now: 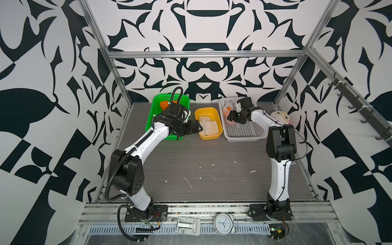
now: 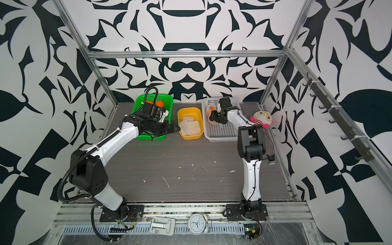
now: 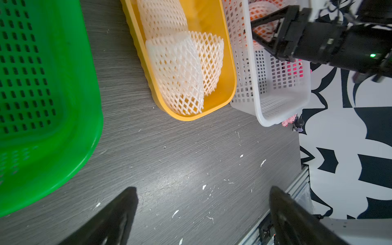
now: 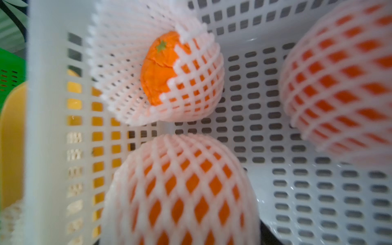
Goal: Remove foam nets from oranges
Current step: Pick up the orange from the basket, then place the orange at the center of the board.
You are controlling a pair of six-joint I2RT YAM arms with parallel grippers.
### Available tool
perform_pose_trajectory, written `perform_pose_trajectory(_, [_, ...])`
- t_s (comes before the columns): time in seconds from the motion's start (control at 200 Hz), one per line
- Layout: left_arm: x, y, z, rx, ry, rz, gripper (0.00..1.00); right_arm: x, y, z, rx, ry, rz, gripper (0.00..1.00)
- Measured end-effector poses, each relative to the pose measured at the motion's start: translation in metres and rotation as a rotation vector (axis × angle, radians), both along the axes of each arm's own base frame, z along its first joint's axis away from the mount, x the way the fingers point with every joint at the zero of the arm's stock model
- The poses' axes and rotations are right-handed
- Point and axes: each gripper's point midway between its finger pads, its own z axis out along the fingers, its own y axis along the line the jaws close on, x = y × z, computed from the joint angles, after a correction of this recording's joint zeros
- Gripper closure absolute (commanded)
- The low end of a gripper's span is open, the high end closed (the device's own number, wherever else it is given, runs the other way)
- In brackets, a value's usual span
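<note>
Three oranges [image 4: 161, 70] sit in the white basket [image 1: 246, 139], which stands just beside the yellow tub [image 1: 210, 136] on the right arm's side. Each one wears one of the foam nets [image 4: 180, 169], white with diamond holes, and the bright orange skin shows through the holes. On one of them the net gapes at the end, so you can see bumpy skin and a little green star where the stem was. Inside the yellow tub lie empty nets [image 3: 178, 74], squashed flat like pale waffle pads. On the other side of the yellow tub stands the green basket [image 3: 42, 84], and in it rest bare oranges [image 2: 159, 104]. The right tool [image 1: 230, 119] is down in the white basket with its fingers on either side of a wrapped orange. They most likely squeeze it. The left tool [image 3: 203, 191] is spread wide with nothing in it, hanging right by the yellow tub's edge on the green basket side, above the tabletop [image 1: 212, 165]. I think the nets are very light, soft and stretchy, and they hug the fruit. A pinch in the middle would likely grab the orange too, so the loose open end looks like the best place to pinch. The orange inside is round and firm and could roll away, so one tool should probably hold it while the other pulls.
</note>
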Motion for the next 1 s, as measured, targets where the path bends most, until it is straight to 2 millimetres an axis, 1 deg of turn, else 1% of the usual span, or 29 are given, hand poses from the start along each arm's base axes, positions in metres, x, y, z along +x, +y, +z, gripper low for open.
perform_pose_trajectory(0.165, [-0.003,0.006,0.001,0.004,0.002,0.01,0.01,-0.023,-0.002,0.052,-0.031,-0.055,0.019,0.48])
perform_pose_trajectory(0.26, [-0.007,0.009,0.004,0.002,0.001,0.013,0.01,-0.045,0.001,0.077,-0.051,-0.073,0.045,0.49])
perform_pose_trajectory(0.325, [-0.011,0.011,0.006,0.001,0.003,0.013,0.01,-0.066,0.008,0.088,-0.064,-0.073,0.073,0.5])
perform_pose_trajectory(0.4, [-0.015,0.012,0.01,-0.002,0.004,0.013,0.01,-0.093,0.02,0.094,-0.085,-0.057,0.12,0.5])
perform_pose_trajectory(0.525, [-0.023,0.013,0.015,-0.014,0.009,0.008,0.01,-0.143,0.052,0.101,-0.114,-0.03,0.235,0.5])
perform_pose_trajectory(0.65, [-0.038,0.014,0.011,-0.033,0.045,-0.005,0.01,-0.193,0.083,0.101,-0.127,-0.011,0.359,0.51])
perform_pose_trajectory(0.73, [-0.049,0.017,0.002,-0.037,0.084,-0.011,0.0,-0.226,0.102,0.093,-0.138,0.015,0.444,0.51])
perform_pose_trajectory(0.77, [-0.055,0.019,-0.002,-0.036,0.102,-0.012,0.01,-0.239,0.11,0.089,-0.144,0.028,0.479,0.51])
perform_pose_trajectory(0.885, [-0.069,0.029,-0.013,-0.038,0.15,0.001,0.01,-0.272,0.13,0.065,-0.171,0.082,0.567,0.51])
perform_pose_trajectory(1.0, [-0.079,0.034,-0.015,-0.046,0.163,0.004,0.01,-0.296,0.144,0.038,-0.202,0.148,0.631,0.51])
